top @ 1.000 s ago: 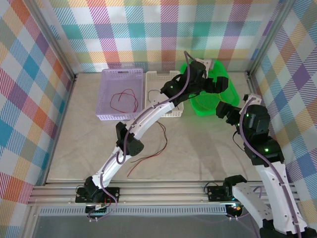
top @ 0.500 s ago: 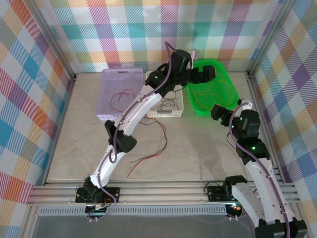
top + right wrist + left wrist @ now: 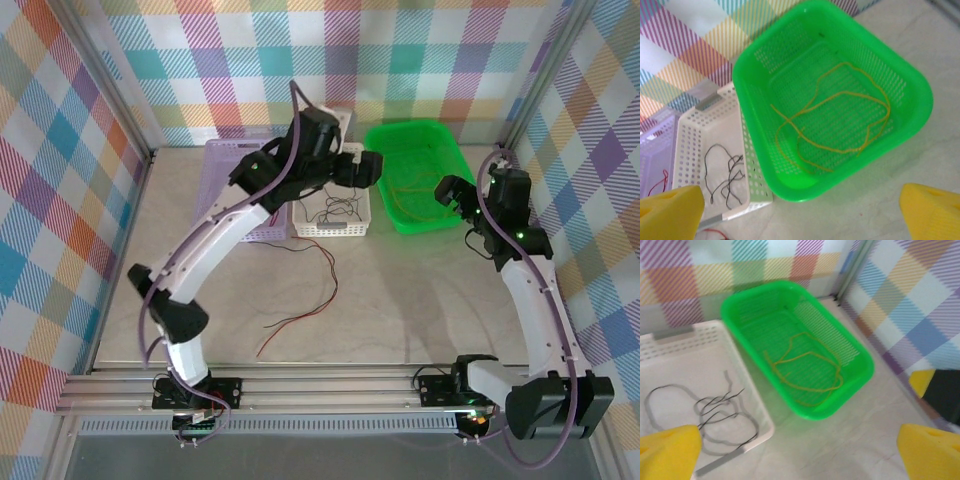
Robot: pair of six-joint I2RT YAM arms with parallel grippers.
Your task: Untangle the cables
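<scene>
Left gripper and right gripper: jaws of both spread wide, nothing between them. The left is above the white basket, the right at the side of the green basket.

Orange-yellow cable: hair-thin, in loose overlapping loops on the green basket's floor.

Black cable: thin, bunched in small curls inside the white basket, which sits just beside the green one.

Red and dark strands: they trail in one long curve on the table, apart from the baskets.

Red fleck in the lilac basket: possibly another wire, but at the frame edge and unclear.

bright even light, soft shadows, blurred left-wrist view
</scene>
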